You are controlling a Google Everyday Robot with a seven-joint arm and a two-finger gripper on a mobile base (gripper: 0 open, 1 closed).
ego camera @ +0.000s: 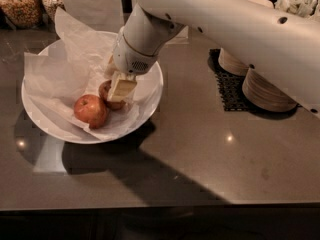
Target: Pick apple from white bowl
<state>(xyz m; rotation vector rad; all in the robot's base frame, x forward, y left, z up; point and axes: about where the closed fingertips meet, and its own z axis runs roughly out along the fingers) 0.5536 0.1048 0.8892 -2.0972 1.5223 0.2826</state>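
My gripper [120, 90] is down inside the white bowl [155, 88], right at the deeper red apple [104, 92] – the one lying near the bowl's middle on the crumpled white paper [55, 79]. My pale tool covers much of that apple's right side, so whether I have it gripped or am only set about it, I cannot tell. Just beside it, toward the bowl's near-left, sits a paler orange-red apple [91, 110], touching or nearly touching the first. The bowl rests on a dark grey countertop [200, 159]. To the right – well apart – stacks of beige paper bowls [267, 91] stand on a black mat [229, 90].
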